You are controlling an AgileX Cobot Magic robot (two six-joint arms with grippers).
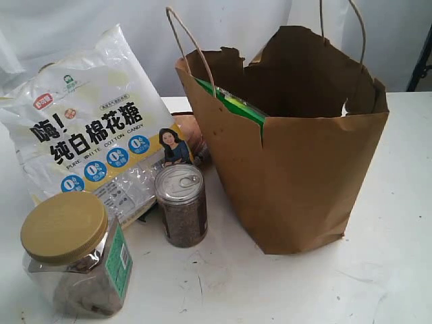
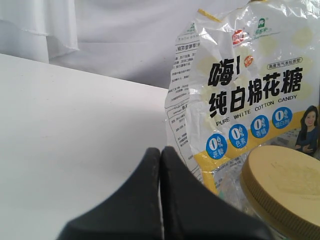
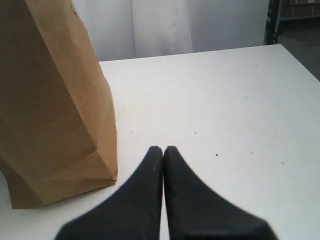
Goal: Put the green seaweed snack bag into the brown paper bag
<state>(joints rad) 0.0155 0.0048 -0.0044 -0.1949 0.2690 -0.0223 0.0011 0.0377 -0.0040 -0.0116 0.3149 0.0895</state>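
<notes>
One white table (image 1: 378,283), everything on it

One brown paper bag (image 1: 297,182), upright, right of centre, torn rim open at the top; two twine handles (image 1: 185,47) standing up

One white cotton-candy bag (image 1: 88,128), leaning at the back left, blue circles along its front

One clear jar with a yellow screw lid (image 1: 64,226), front left, just in front of the cotton-candy bag

One small clear can with a metal pull-tab top (image 1: 181,206), dark contents, between the jar and the paper bag, apart from both

One green seaweed snack bag (image 1: 239,106): inside the brown paper bag, against its left wall, only a green edge showing above the torn rim

My left gripper (image 2: 160,155): jaws pressed together, nothing between them, near the yellow lid

My right gripper (image 3: 163,152): jaws pressed together, empty, over bare table beside the paper bag's foot
</notes>
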